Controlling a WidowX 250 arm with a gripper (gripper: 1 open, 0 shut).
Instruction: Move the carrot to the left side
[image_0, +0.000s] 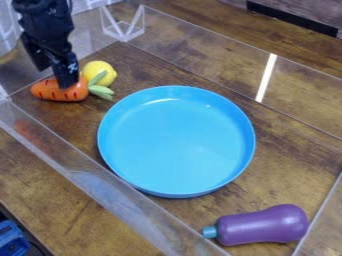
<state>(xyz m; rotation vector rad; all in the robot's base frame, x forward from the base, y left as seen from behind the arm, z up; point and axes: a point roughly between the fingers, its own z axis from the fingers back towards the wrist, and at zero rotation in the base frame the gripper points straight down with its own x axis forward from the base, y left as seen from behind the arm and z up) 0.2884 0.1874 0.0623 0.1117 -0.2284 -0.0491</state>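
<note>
1. Only one view is given, a camera set above and to one side of a dark wooden table (287, 85) that is enclosed by low clear plastic walls (80, 168).
2. The carrot (59, 90) is seen lying flat on the wood near the left edge of the picture, its orange body pointed left and its pale green leafy top turned right.
3. A yellow lemon (98, 72) is placed just behind and to the right of the carrot; the two are very close, though contact cannot be confirmed.
4. The black gripper (59, 71) is held steeply downward just above the carrot, with its fingers spread apart and nothing clasped between them.
5. The fingertips (67, 77) are seen just over the carrot's upper side; whether they touch it cannot be told.
6. A large round blue plate (177, 138) is set in the middle of the table, close to the carrot's leafy end, and nothing is seen on it.
7. A purple eggplant (262, 224) is laid on its side near the lower right corner, well apart from the carrot.
</note>
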